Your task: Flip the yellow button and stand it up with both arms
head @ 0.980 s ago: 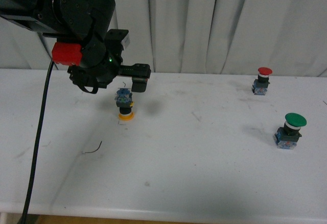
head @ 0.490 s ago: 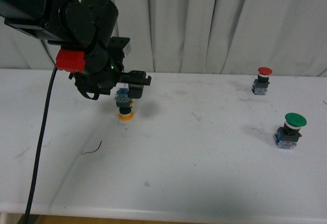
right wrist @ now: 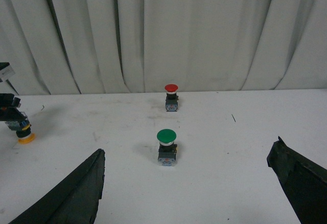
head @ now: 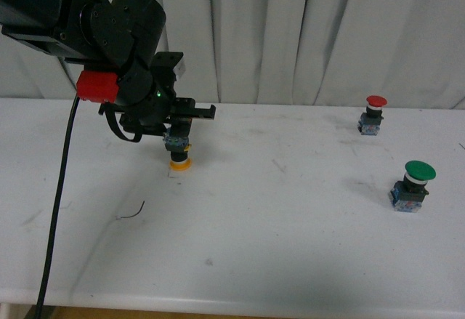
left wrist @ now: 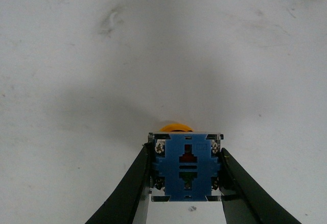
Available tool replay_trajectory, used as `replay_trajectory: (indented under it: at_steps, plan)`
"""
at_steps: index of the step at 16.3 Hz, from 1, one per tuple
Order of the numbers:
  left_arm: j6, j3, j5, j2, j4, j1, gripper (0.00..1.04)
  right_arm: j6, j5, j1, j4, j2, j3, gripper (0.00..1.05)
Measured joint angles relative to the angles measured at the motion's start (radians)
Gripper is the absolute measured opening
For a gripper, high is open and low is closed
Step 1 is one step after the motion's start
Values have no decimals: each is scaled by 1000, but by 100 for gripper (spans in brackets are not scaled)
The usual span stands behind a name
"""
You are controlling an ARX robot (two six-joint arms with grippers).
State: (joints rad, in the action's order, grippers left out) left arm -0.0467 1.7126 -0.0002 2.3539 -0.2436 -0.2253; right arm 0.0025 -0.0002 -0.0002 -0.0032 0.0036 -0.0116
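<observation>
The yellow button (head: pixel 179 155) stands upside down on the white table, orange cap on the surface and blue base up. My left gripper (head: pixel 177 139) is shut on its blue base from above. In the left wrist view the blue base (left wrist: pixel 187 167) sits squeezed between both black fingers (left wrist: pixel 127 188), with a sliver of the yellow cap (left wrist: pixel 176 128) showing beyond it. The right wrist view shows the same button (right wrist: pixel 23 132) far off at the table's left. My right gripper (right wrist: pixel 186 183) is open, its fingers (right wrist: pixel 76 191) wide apart, holding nothing.
A red-capped button (head: pixel 373 115) stands upright at the back right, and a larger green-capped button (head: pixel 413 186) nearer on the right. A thin dark wire scrap (head: pixel 133 211) lies on the table front left. White curtains hang behind the table (head: pixel 290 217).
The left gripper's fingers have closed in from an open spread onto the button's blue base. The button itself has stayed in place, cap down.
</observation>
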Motion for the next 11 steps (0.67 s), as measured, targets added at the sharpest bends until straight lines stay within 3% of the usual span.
replay_trajectory:
  at_steps: [4, 8, 11]
  plan:
    - [-147, -222, 253, -190, 209, 3, 30, 0, 0, 0, 0, 0, 0, 98]
    - [-375, -483, 548, -428, 581, 6, 30, 0, 0, 0, 0, 0, 0, 98]
    - [-572, -636, 667, -468, 883, -3, 30, 0, 0, 0, 0, 0, 0, 98]
